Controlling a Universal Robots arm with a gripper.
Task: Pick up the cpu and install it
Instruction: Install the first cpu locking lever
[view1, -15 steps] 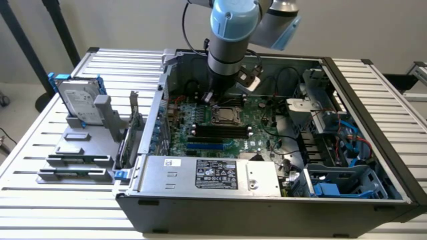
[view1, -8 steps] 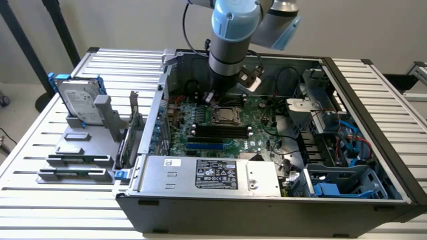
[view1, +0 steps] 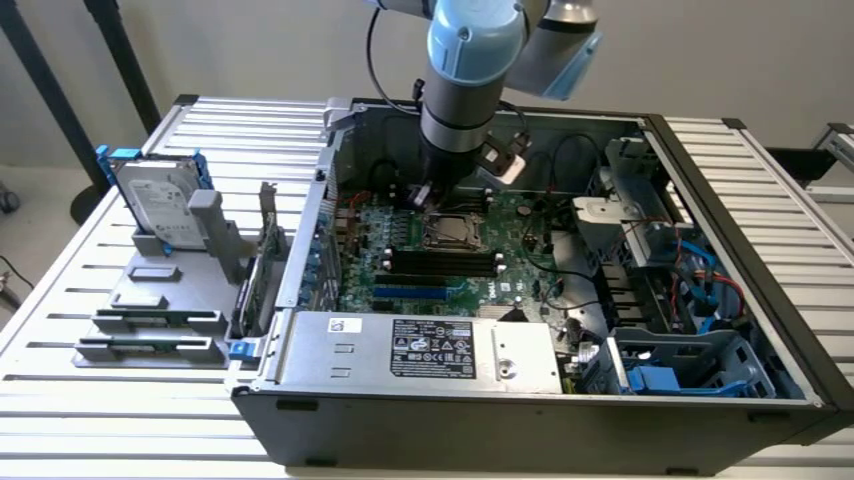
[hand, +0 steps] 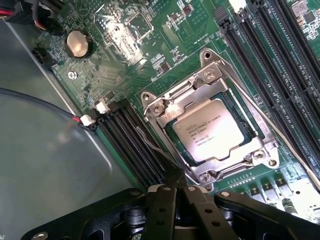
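Note:
The cpu (hand: 207, 131), a small square chip with a silver-grey printed top, lies flat in the motherboard socket, and the metal load plate (hand: 165, 107) is folded down around its edges. In the exterior view the cpu (view1: 451, 232) sits mid-board inside the open computer case. My gripper (hand: 174, 174) hovers just beside the socket, its black fingers pressed together with no gap between them. Their tips meet the middle of the thin socket lever (hand: 150, 145). From outside, the gripper (view1: 424, 196) hangs just behind the socket, apart from the chip.
Long black memory slots (hand: 135, 145) flank the socket on both sides. A coin battery (hand: 79, 43) sits on the board. On the exterior view's left, a silver hard drive (view1: 158, 205) stands in a blue bracket on a grey fixture. The power supply (view1: 420, 350) fills the case's front.

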